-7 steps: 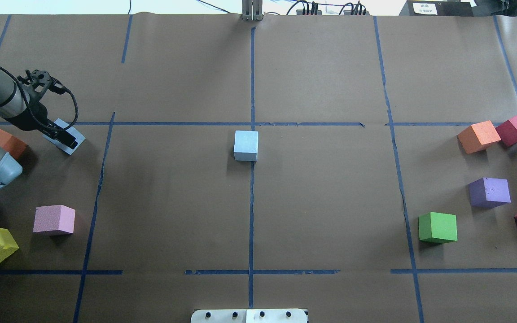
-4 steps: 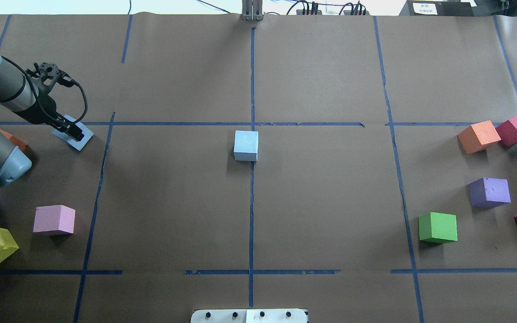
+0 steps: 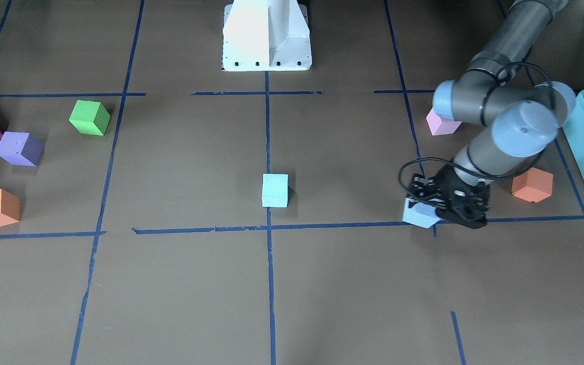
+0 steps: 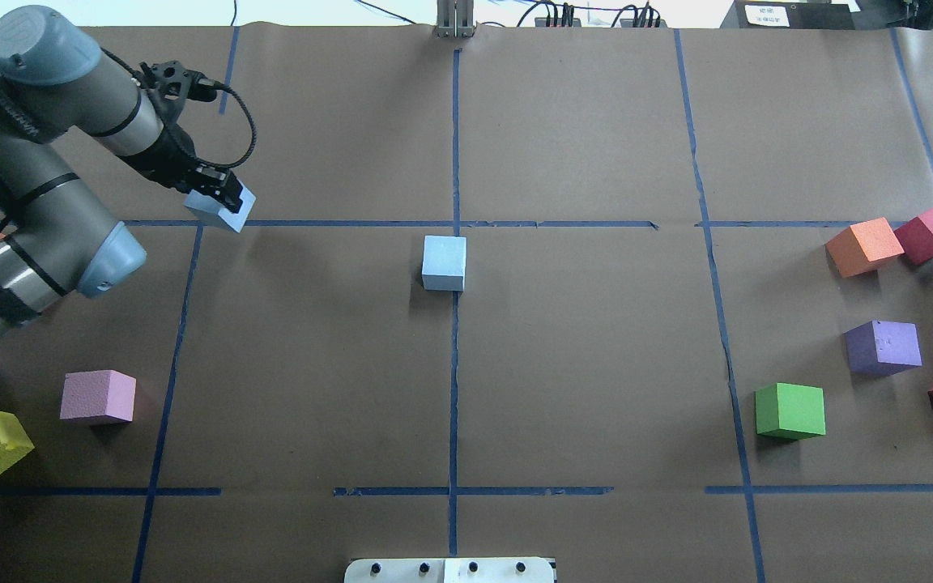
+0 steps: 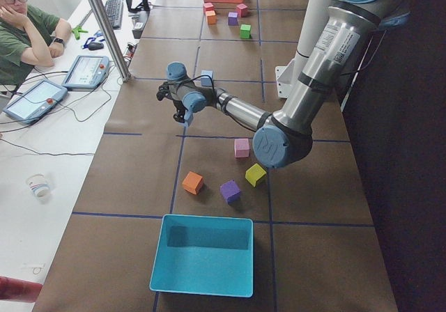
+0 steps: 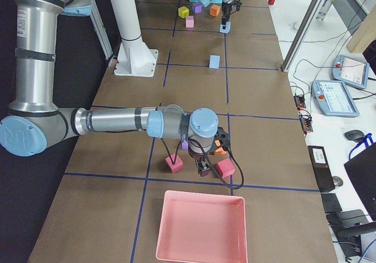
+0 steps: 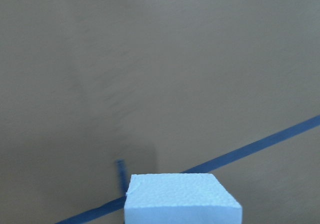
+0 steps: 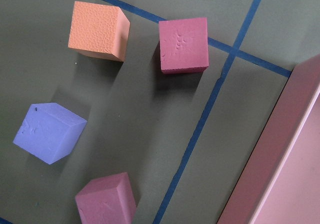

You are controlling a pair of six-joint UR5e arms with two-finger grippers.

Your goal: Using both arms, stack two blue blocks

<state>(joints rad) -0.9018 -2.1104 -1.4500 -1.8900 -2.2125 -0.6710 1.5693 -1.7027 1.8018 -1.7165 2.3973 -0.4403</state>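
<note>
Overhead exterior view: at frame centre, the aqua block (image 4: 444, 263) sits on the table (image 4: 596, 364). Farther back, upper left, the left end effector (image 4: 225, 201) pinches the sky-blue block (image 4: 209, 212) above the table. Whether the right end effector (image 6: 204, 168) is spread or closed, I cannot tell.

Held block (image 4: 209, 213) left of centre block (image 4: 444, 262)

Robotics lab: arms (image 3: 505, 101) by a white pedestal (image 3: 266, 35), paper-covered counter (image 4: 596, 364) with tape grid (image 4: 453, 389), operator (image 5: 21, 33) beside teach pendants (image 5: 85, 72).
</note>
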